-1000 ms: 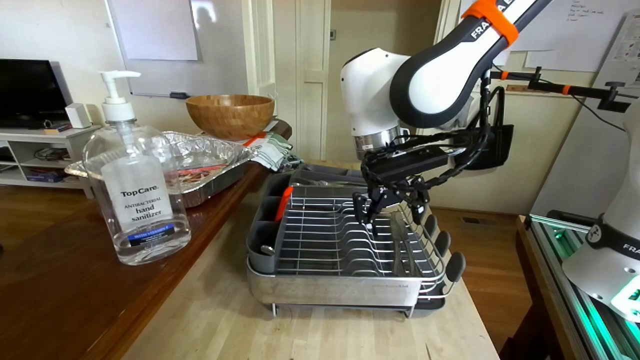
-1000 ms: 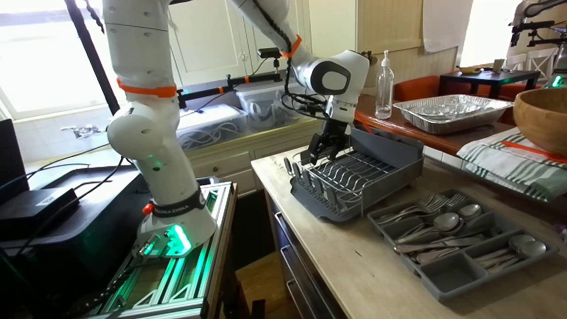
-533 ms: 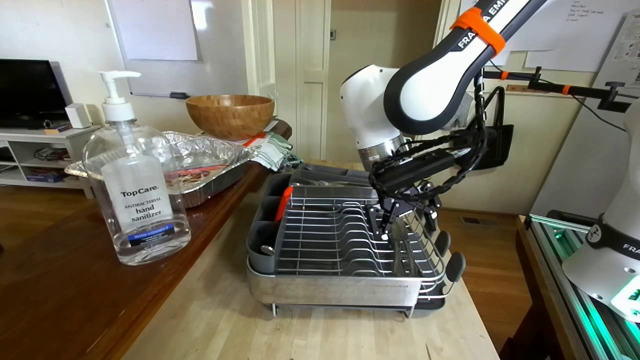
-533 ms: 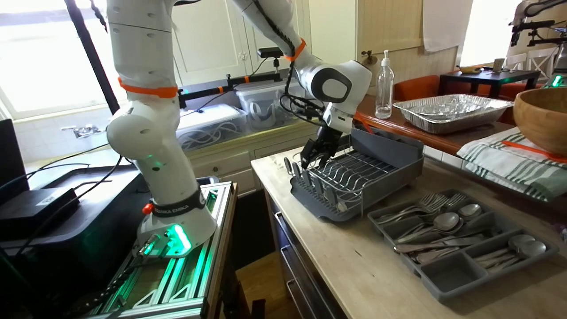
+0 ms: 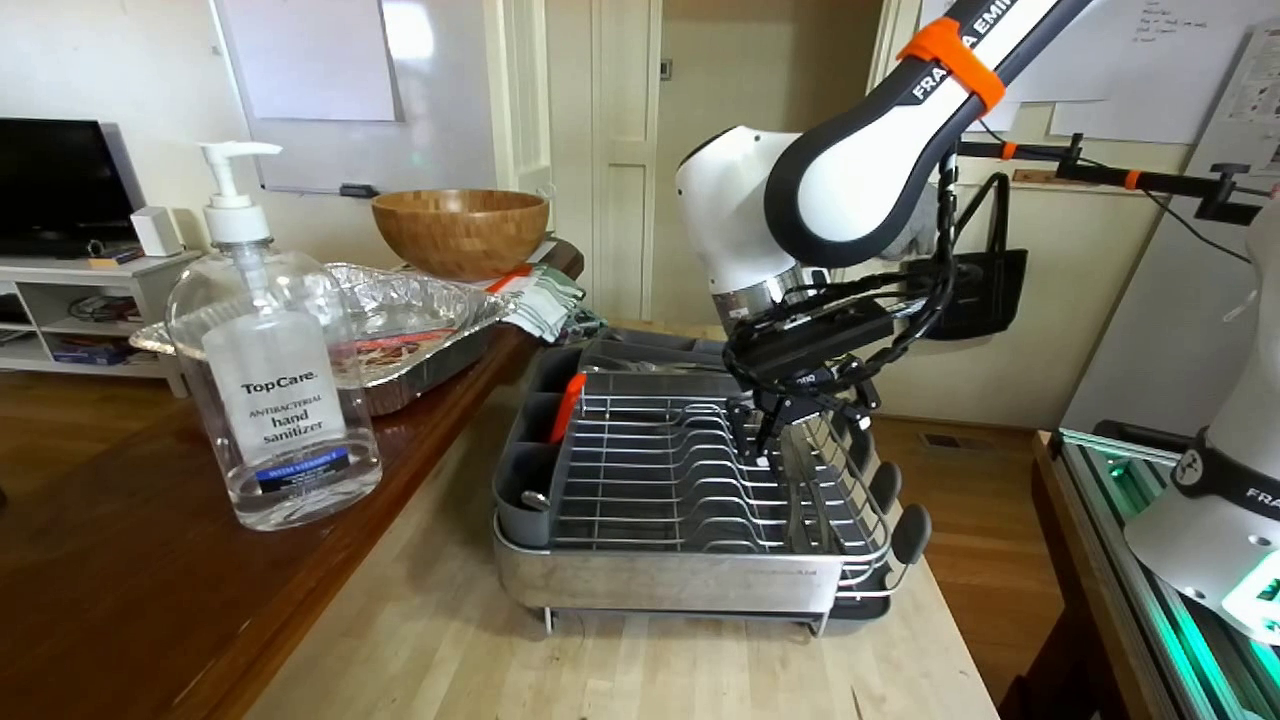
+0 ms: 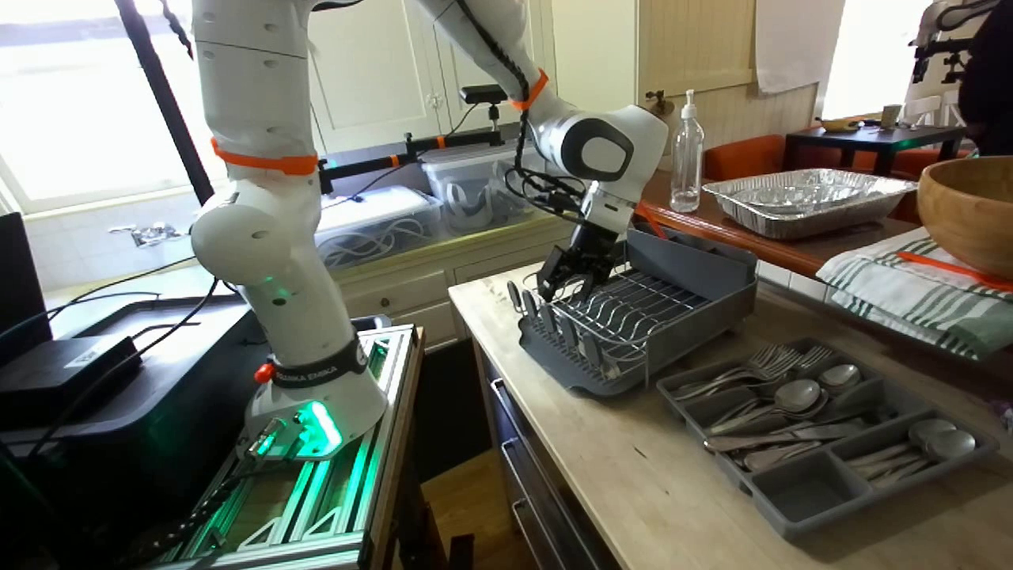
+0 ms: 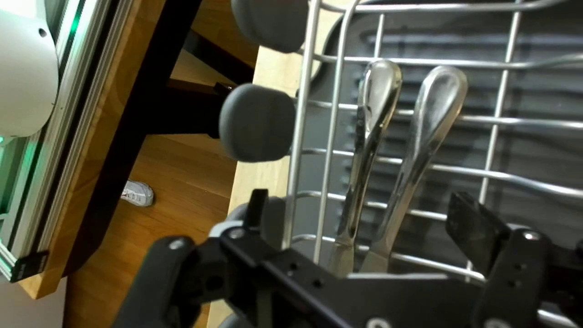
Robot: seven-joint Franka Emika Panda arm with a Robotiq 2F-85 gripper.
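Observation:
My gripper point(image 7: 365, 215) is open and empty over the dish rack, its black fingers wide apart. It also shows in both exterior views point(image 5: 808, 435) point(image 6: 566, 291), at the rack side that bears grey knobs point(image 7: 257, 123). Two silver knives lie side by side on the rack wires between and beyond the fingers: a left knife point(image 7: 380, 91) and a right knife point(image 7: 439, 98). Their blades are partly hidden by the gripper body. Both knives point(image 5: 797, 475) also show in an exterior view. The dish rack point(image 5: 670, 580) has a steel front band and grey cutlery cups.
A grey cutlery tray point(image 6: 815, 487) with forks, spoons and knives sits beside the rack. On the raised brown counter stand a hand sanitizer bottle point(image 5: 290, 400), a foil pan point(image 6: 807, 210) and a wooden bowl point(image 5: 460, 235). A red handle point(image 5: 567, 408) rises from a rack cup.
My gripper has moved down and toward the knobbed rack side, over the knives, then risen slightly. It stays open. A dark figure has appeared at the right edge of an exterior view.

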